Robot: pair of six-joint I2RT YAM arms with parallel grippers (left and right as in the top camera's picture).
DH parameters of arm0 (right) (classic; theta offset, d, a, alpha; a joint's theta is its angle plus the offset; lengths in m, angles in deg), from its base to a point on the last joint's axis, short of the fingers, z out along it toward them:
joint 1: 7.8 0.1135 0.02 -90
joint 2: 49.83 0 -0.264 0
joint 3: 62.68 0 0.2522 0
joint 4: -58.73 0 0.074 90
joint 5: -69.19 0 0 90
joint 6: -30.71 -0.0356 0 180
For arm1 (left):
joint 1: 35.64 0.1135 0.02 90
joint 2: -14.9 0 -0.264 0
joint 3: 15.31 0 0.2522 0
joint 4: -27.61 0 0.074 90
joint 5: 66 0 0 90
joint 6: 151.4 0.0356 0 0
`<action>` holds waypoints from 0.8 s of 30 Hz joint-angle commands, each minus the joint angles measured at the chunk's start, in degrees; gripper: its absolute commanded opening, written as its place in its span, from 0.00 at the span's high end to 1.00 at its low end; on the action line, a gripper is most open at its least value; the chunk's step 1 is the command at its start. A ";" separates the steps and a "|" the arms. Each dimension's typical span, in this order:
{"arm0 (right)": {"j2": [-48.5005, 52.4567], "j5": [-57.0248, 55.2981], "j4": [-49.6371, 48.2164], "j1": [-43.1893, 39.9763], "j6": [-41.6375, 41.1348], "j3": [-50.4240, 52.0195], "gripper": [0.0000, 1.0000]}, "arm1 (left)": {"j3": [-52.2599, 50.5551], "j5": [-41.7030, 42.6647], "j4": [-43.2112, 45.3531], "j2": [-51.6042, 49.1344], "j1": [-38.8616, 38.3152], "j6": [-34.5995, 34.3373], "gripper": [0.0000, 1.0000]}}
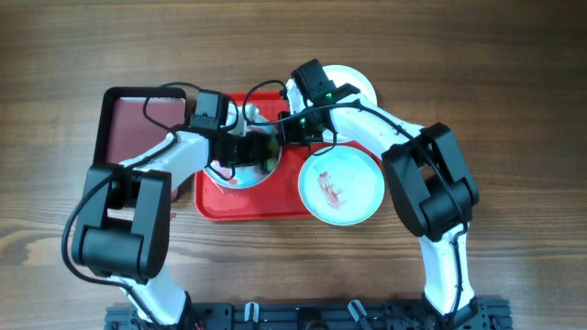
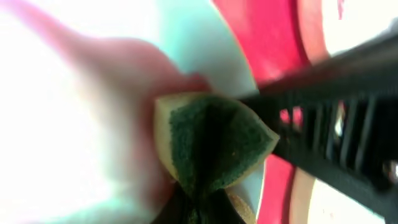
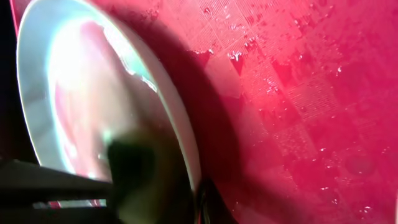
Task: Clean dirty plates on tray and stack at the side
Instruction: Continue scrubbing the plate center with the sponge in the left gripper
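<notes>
A pale blue plate (image 1: 226, 175) smeared with red sauce is tilted up on the left half of the red tray (image 1: 252, 206). My left gripper (image 1: 259, 151) is shut on a green and yellow sponge (image 2: 211, 146) and presses it against the plate's face (image 2: 93, 93). My right gripper (image 1: 287, 128) is shut on this plate's rim (image 3: 186, 143). A second pale blue plate (image 1: 341, 186) with red smears lies over the tray's right edge. A white plate (image 1: 356, 84) lies over the tray's back right corner, partly hidden by the right arm.
A black-rimmed maroon tray (image 1: 128, 128) lies left of the red tray, under the left arm. The red tray's floor (image 3: 298, 93) is wet with droplets. The right arm's black body (image 2: 336, 81) crosses close in front of the sponge.
</notes>
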 commanded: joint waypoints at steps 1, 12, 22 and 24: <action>1.38 0.68 0.92 0.61 -0.55 0.11 0.96 | -0.17 -30.23 -1.97 -1.31 0.52 -11.08 0.96; 1.38 -1.03 2.03 0.61 -0.96 0.11 0.96 | 16.98 -41.92 -33.70 -1.36 1.66 -12.92 0.96; 1.38 -1.03 2.05 0.61 -0.92 0.11 0.96 | 16.28 -27.80 -23.47 -9.68 0.72 -6.60 0.96; 1.38 -1.05 2.08 0.74 -0.92 0.11 0.96 | 16.28 -22.64 -19.02 -10.34 -0.24 -6.60 0.96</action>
